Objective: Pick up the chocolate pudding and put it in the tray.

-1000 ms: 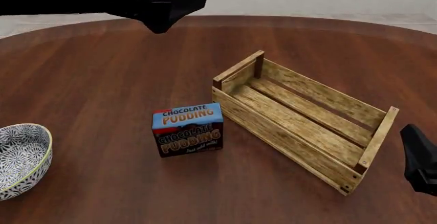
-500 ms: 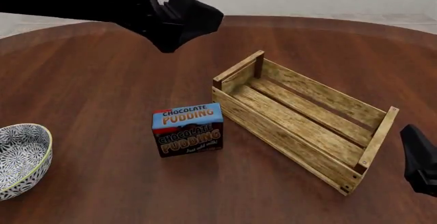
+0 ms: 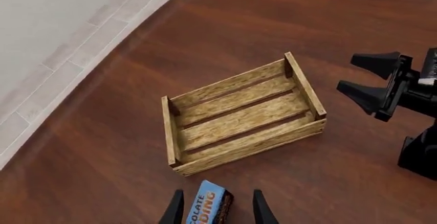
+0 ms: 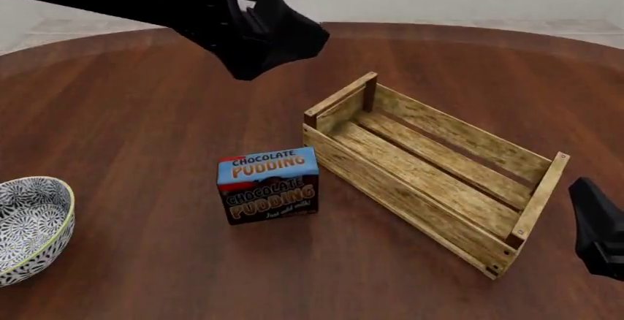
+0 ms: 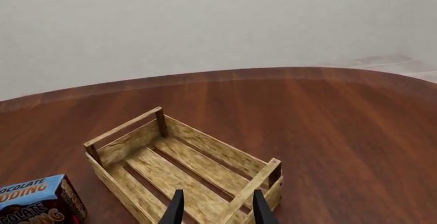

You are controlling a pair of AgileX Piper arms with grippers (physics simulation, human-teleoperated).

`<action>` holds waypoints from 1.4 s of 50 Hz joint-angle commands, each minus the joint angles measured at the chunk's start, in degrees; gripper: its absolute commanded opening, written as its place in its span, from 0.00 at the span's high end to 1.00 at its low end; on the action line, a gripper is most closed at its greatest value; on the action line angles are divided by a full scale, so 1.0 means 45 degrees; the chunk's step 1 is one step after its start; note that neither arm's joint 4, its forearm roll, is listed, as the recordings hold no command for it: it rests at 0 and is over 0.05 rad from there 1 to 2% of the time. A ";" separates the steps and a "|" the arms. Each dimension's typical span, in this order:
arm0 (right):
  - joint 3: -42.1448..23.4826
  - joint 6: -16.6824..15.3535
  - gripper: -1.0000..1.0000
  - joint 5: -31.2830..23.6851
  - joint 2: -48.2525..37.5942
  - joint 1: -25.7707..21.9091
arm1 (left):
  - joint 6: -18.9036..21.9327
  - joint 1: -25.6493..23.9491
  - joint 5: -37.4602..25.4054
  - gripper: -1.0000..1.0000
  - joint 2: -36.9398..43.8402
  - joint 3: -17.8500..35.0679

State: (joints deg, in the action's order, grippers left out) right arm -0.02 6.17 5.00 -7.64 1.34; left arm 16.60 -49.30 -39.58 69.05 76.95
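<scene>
left gripper (image 3: 215,211) is spread open and empty, hanging high above the chocolate pudding (image 3: 209,209) framed between its fingers, probably lining up a grab, with the tray (image 3: 239,114) just beyond, and the right gripper (image 5: 215,208) open too

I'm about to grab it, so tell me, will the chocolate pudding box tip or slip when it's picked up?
The chocolate pudding is a small flat-sided carton standing on the table, so it probably won't roll. It looks stiff yet light, and a hard squeeze could dent it. It stands fairly tall on a narrow base, so a sideways nudge from the left pincer, open above it, might topple it.
</scene>
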 commanded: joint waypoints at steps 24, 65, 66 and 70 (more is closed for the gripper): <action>-0.0009 -0.0006 0.00 -0.0410 0.0783 -0.0248 | 0.0531 -0.0095 -0.0621 0.00 0.0910 -0.0062; -0.0012 0.0004 0.00 -0.0657 0.1140 -0.0281 | 0.1526 0.1173 0.0240 0.00 0.2301 -0.0191; -0.0017 0.0011 0.00 -0.0674 0.1152 -0.0276 | 0.1387 0.1126 0.0212 0.00 0.2319 -0.0163; -0.0031 0.0015 0.00 -0.0686 0.1151 -0.0294 | 0.1562 0.1222 0.0192 0.00 0.2516 -0.0118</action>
State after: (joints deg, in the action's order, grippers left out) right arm -0.09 6.15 2.49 -3.06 -0.02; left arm 22.75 -44.45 -38.57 78.72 75.67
